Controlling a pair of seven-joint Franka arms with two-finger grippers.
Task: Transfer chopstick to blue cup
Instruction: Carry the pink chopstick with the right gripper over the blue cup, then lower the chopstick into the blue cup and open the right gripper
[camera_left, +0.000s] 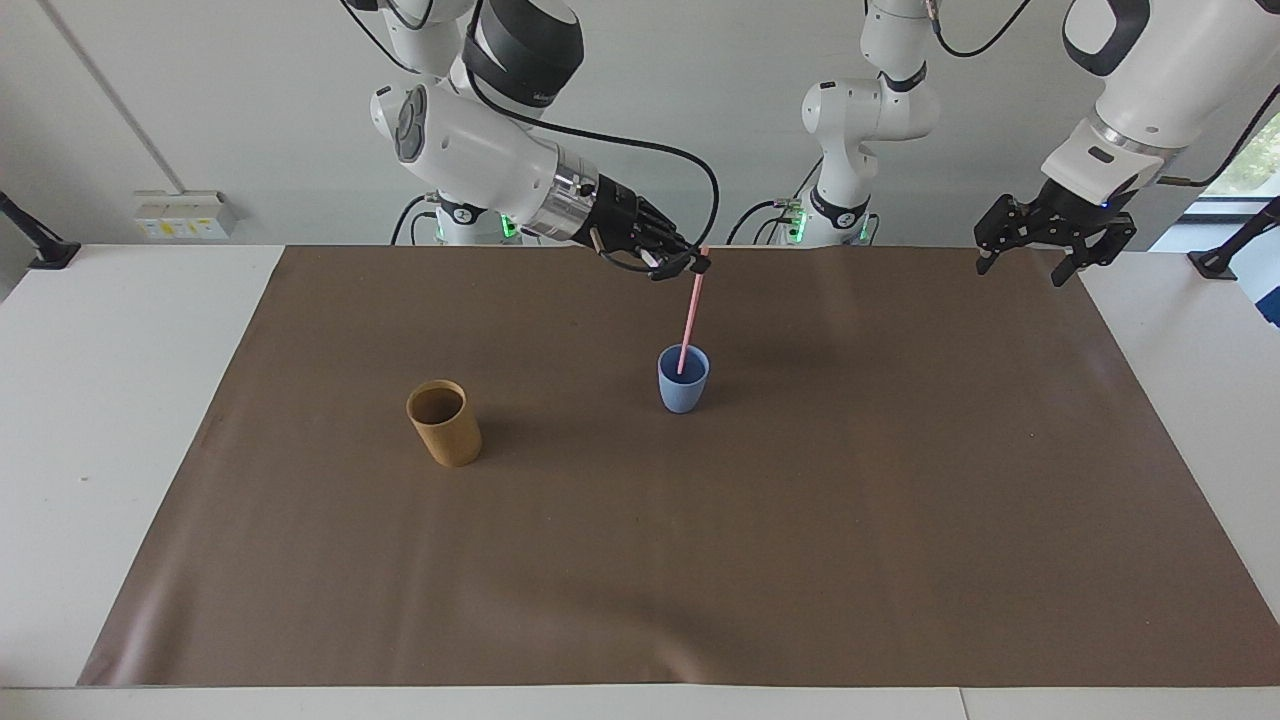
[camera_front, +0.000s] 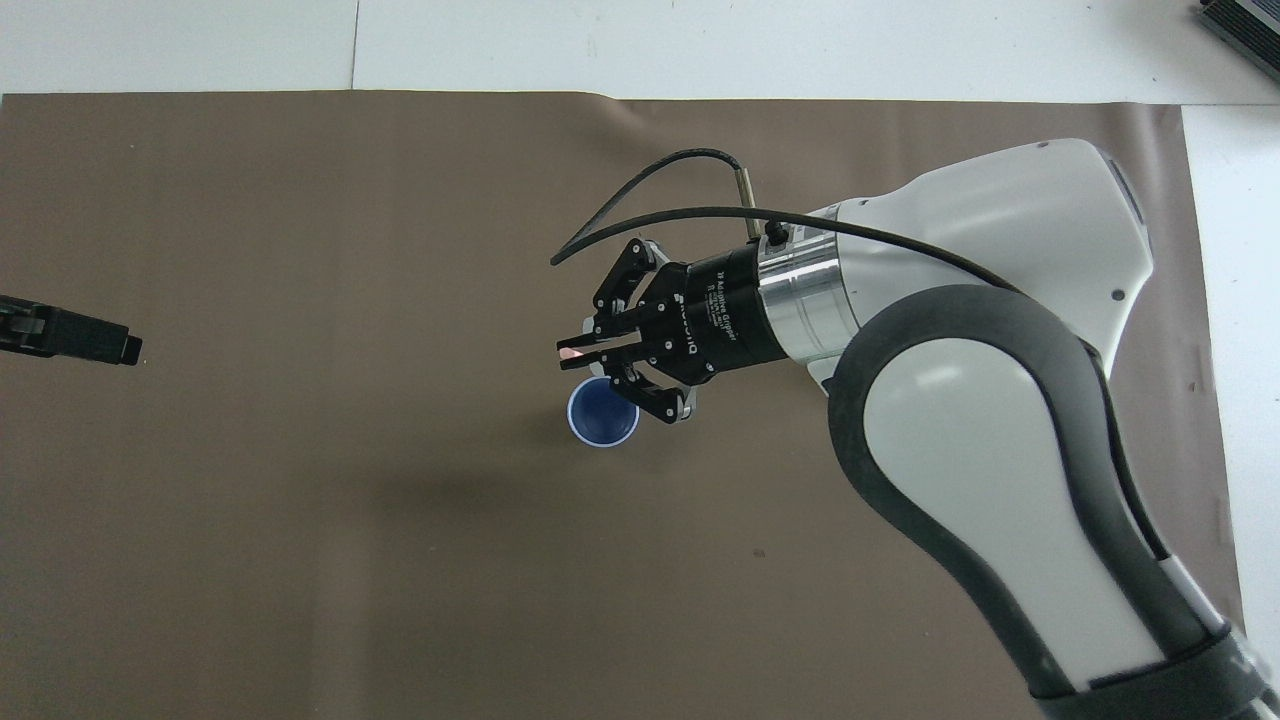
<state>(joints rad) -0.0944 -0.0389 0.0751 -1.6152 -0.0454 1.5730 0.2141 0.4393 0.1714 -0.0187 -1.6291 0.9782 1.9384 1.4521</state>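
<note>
My right gripper (camera_left: 700, 262) is shut on the top end of the pale-pink chopstick (camera_left: 689, 320), over the blue cup (camera_left: 683, 390) at the middle of the mat. The stick hangs slightly tilted and its lower end is just above the cup's mouth. In the overhead view the right gripper (camera_front: 568, 352) covers part of the blue cup (camera_front: 602, 425), and only the stick's top end (camera_front: 571, 353) shows. My left gripper (camera_left: 1022, 268) is open and empty and waits above the mat's edge at the left arm's end; its tip (camera_front: 125, 348) shows in the overhead view.
A taller tan-brown cup (camera_left: 444, 422) stands upright on the brown mat (camera_left: 640, 560), toward the right arm's end and a little farther from the robots than the blue cup. The right arm hides it in the overhead view.
</note>
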